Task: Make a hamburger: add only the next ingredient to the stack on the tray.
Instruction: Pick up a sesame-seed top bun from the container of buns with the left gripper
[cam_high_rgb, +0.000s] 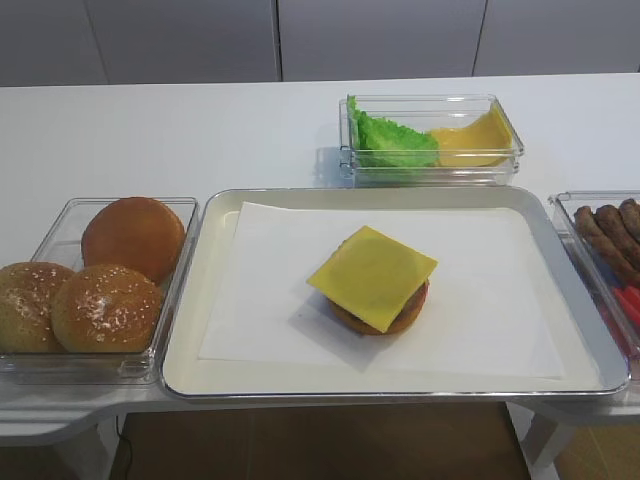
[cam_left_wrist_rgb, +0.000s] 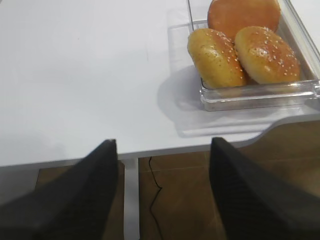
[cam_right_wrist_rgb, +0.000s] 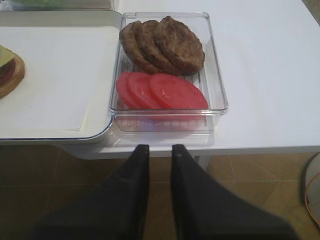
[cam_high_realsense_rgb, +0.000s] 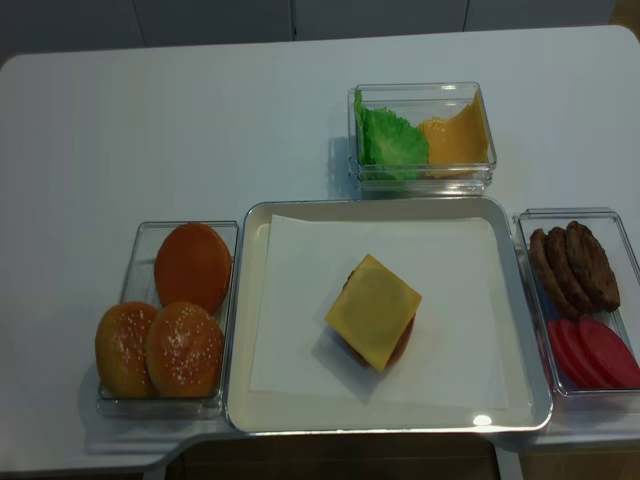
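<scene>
The left gripper (cam_left_wrist_rgb: 162, 195) hangs above the table's height, short of the clear bun bin (cam_left_wrist_rgb: 260, 95), its 2 dark fingers spread wide with nothing between them, a width that looks suited to closing around a round bun. Ahead of it and to its right, the bin holds 3 buns: 2 sesame-seeded tops at the front and 1 smooth seedless bun (cam_left_wrist_rgb: 243, 15) behind them. The nearer seeded bun top (cam_left_wrist_rgb: 216, 57) leans against its twin (cam_left_wrist_rgb: 267, 54), both sitting dome up, so either can be gripped from above; this seeded top is judged to be the next ingredient. The bin stands just left of the silver tray (cam_high_rgb: 190, 300), so the carry to the stack is short. The right gripper (cam_right_wrist_rgb: 157, 152) also hangs above the table's height, just in front of a bin of 3 patties (cam_right_wrist_rgb: 165, 45) and tomato slices (cam_right_wrist_rgb: 160, 91) on the tray's right side; its fingers stand nearly together with only a narrow gap, holding nothing, apparently parked out of the way. On the tray's white paper (cam_high_rgb: 270, 260), about at its centre, sits the stack (cam_high_rgb: 375, 280): a bun base and patty under a square yellow cheese slice that overhangs the edges, its flat top ready for the bun. Behind the tray, a further bin holds lettuce (cam_high_rgb: 392, 140) and loose cheese slices (cam_high_rgb: 475, 140).
</scene>
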